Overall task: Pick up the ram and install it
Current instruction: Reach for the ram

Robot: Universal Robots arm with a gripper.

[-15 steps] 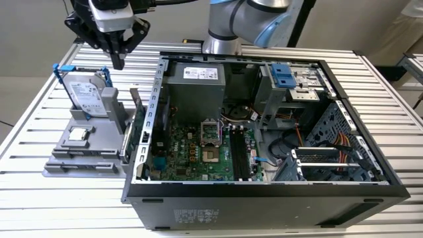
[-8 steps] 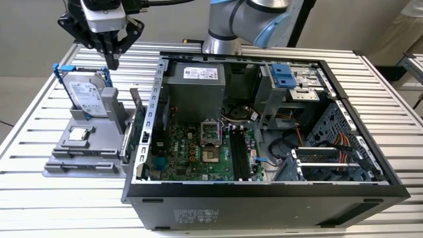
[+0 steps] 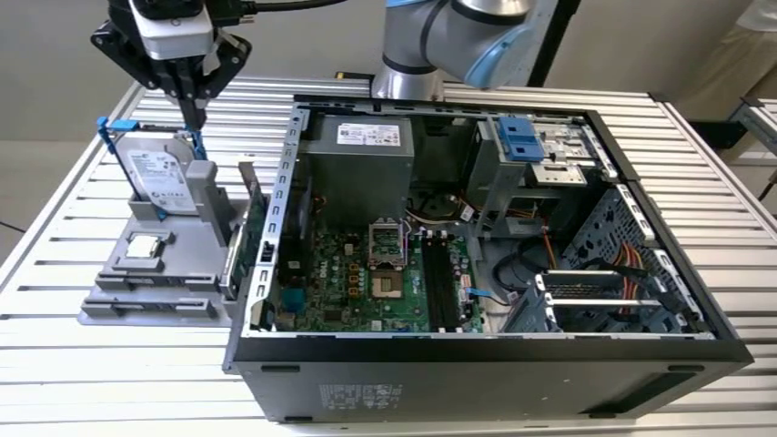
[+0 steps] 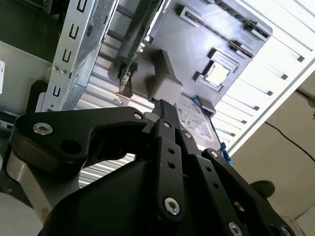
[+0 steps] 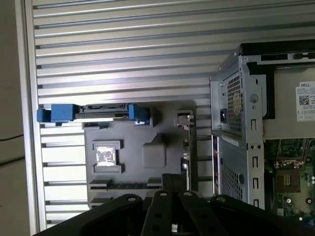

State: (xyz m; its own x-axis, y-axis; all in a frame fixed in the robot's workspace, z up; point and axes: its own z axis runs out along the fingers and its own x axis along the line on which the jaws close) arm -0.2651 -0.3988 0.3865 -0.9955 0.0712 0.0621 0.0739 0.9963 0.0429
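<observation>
Gripper [image 3: 195, 120] fingers pressed together, nothing held, pointing down over grey holder [image 3: 146, 305], not touching it. Below tip: grey post [image 3: 200, 177] beside hard drive [image 3: 158, 177], upright in blue bracket [image 3: 112, 125]. Square CPU chip [image 3: 146, 244] flat in holder. Ram [image 3: 247, 228] in slotted supports at holder's front, beyond CPU chip, apart from gripper. Slatted table [image 3: 61, 364] under everything.
</observation>
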